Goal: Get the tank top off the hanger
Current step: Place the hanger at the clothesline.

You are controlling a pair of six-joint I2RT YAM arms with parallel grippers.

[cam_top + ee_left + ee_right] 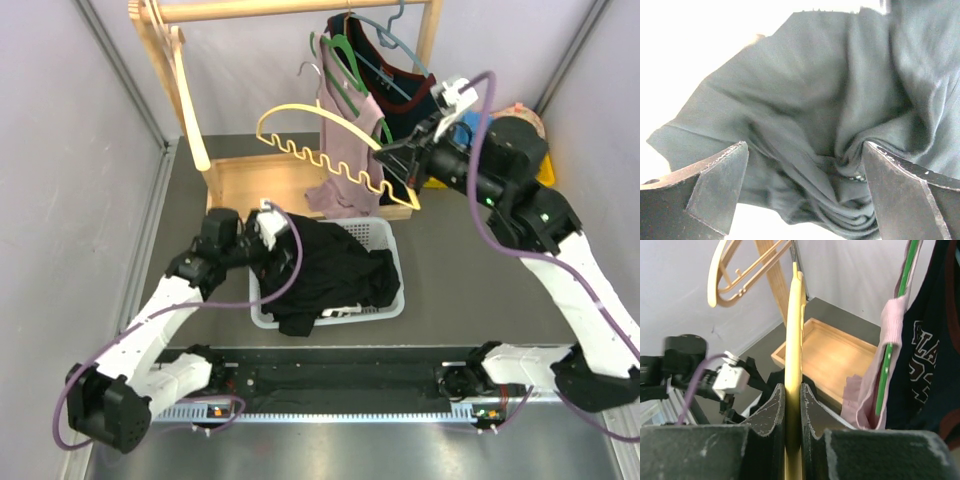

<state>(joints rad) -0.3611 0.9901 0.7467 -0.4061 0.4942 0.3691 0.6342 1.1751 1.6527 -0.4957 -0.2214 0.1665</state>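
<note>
Seen from above, the black fabric tank top (335, 270) lies heaped in the white plastic laundry basket (398, 303) on the grey tabletop (470, 290). It looks clear of the yellow, plastic-looking hanger with a wavy lower bar (290, 106). The right jaws hold that hanger aloft by one end, beside the wooden garment rack (170, 60). The left jaws sit at the basket's left rim, over the cloth.

The left wrist view shows those jaws spread wide. Dark folds bunch between them, but nothing is pinched.

In the right wrist view the jaws are clamped on the yellow bar. A pink top (892, 320) hangs just beside it.

The removal looks essentially done. To finish cleanly, lift the left jaws straight up so no fold catches a finger, and hold the hanger high, away from the hanging clothes.
</note>
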